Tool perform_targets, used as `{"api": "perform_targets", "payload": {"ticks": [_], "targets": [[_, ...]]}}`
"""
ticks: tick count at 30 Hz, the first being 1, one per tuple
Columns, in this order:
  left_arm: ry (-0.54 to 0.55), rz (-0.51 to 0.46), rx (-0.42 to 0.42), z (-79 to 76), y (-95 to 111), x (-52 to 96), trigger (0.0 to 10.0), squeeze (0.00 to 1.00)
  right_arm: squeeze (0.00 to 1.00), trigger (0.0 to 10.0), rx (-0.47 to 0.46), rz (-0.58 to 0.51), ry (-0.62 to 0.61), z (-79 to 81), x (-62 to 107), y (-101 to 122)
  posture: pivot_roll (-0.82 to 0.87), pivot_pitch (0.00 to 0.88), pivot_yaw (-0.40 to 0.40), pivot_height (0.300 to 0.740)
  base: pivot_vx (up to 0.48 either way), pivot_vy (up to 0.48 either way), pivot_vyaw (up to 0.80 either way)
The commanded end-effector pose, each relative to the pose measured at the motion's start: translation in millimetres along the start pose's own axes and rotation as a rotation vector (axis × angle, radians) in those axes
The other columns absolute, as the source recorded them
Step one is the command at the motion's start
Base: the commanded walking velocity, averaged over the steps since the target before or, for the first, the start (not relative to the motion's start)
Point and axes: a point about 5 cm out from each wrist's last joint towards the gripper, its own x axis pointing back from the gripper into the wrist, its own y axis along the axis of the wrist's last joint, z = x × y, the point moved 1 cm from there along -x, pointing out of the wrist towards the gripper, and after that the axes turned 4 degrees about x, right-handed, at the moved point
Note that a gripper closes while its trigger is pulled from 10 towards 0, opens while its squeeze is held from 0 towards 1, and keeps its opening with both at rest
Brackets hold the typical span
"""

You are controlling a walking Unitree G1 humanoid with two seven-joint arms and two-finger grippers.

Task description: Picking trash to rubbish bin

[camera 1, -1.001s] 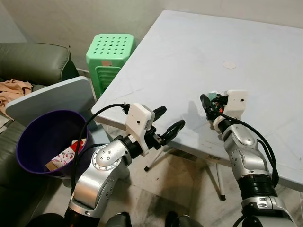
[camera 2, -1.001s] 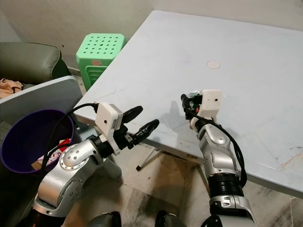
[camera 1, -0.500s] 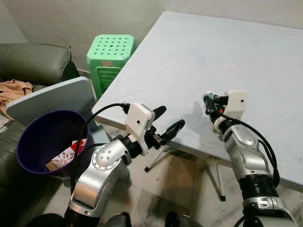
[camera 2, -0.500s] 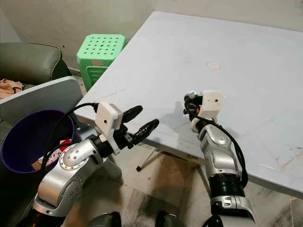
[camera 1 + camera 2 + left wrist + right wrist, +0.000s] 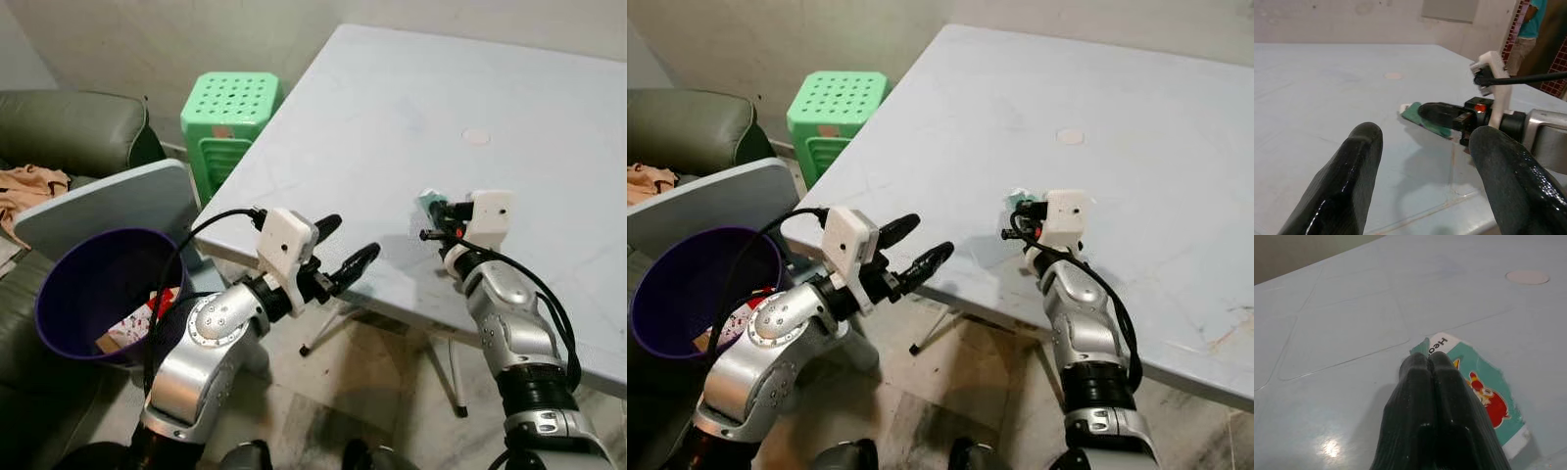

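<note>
pale grey table (image 5: 411,108) fills the upper right of the head view, with a green stool (image 5: 230,113) at upper centre-left and a purple rubbish bin (image 5: 98,289) at lower left, some wrappers already lying inside it. a sofa (image 5: 69,127) sits at the far left edge.

i find the trash wrapper (image 5: 1479,391), a teal packet with a red cartoon print, lying on the table near its front edge, at centre right of the head view. my right gripper (image 5: 1430,367) is over it, fingers pressed together with no gap between them. the tips are on the packet, and the left wrist view shows it at the fingers, caught between them.

my left gripper (image 5: 345,250) is spread wide, holding nothing, off the table's front edge at lower centre.

judgement: the pick-up step is in hand and the packet is held. the next move calls for keeping the right fingers shut, then lifting the packet and carrying it across to the bin at lower left. a thin flat packet may slide rather than lift.
</note>
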Motion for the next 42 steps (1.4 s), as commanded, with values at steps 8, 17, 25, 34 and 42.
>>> {"api": "perform_targets", "payload": {"ticks": [8,17,25,34,42], "targets": [[-0.002,-0.011,-0.019,3.4,2.6,-3.7,10.0,0.00,0.00,0.0,-0.027,-0.071,-0.004,-4.4,6.1,15.3,0.08,0.135,0.019,0.740,0.000,0.000,0.00],[0.172,-0.034,-0.028,32.3,6.4,-4.8,10.0,0.00,0.00,10.0,0.015,-0.220,0.055,-1.3,21.1,36.6,0.07,0.106,0.017,0.740,0.000,0.000,0.00],[0.427,-0.032,-0.060,64.8,-1.6,6.7,10.0,0.00,0.00,10.0,-0.020,-0.343,0.104,13.4,48.7,40.9,0.06,0.054,0.012,0.740,0.000,0.000,0.00],[0.558,-0.066,0.021,85.3,-6.0,14.7,10.0,0.00,0.00,10.0,0.114,-0.351,0.055,26.1,62.7,32.6,0.04,0.028,0.012,0.740,0.000,0.000,0.00],[0.625,-0.079,0.055,91.2,-18.2,25.6,10.0,0.00,0.00,10.0,0.050,-0.298,-0.039,29.4,74.3,17.3,0.02,0.017,0.014,0.740,0.000,0.000,0.00]]}}
